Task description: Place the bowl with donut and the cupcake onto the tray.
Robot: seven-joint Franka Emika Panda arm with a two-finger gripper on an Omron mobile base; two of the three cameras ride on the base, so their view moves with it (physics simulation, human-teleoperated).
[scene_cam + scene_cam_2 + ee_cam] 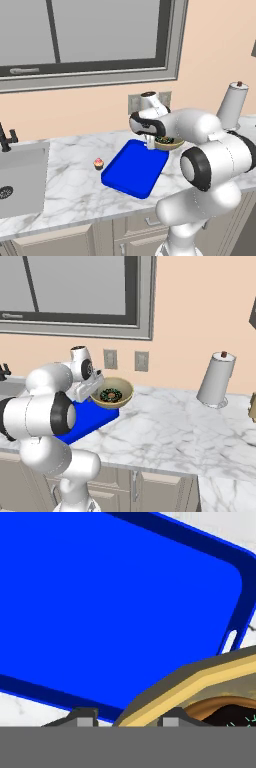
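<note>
A: Where is the bowl [112, 393] at this moment?

B: It is lifted above the counter [175, 431], with the donut [110, 394] lying inside. In the right base view it hangs at the tray's [134, 168] edge, at about 2 o'clock from the blue surface. In the hand view its tan rim overlaps the end of the tray that has the handle slot.

A: And the gripper [125, 719], is it wide or narrow?

B: Narrow. One finger is outside the bowl's rim and the other inside, so I judge it is pinching the rim and carrying the bowl.

A: How much of the task is done?

B: I think nothing is finished yet. The bowl is in the air, not set down, and the tray is bare. The cupcake [98, 163] stands on the counter just beside the tray, at 9 o'clock from it in the left base view, untouched. So the bowl must be lowered first, then the cupcake fetched.

A: How is the arm posed?

B: It rises from the base, folds at the elbow and reaches forward, with the hand pointing down over the far end of the tray.
</note>
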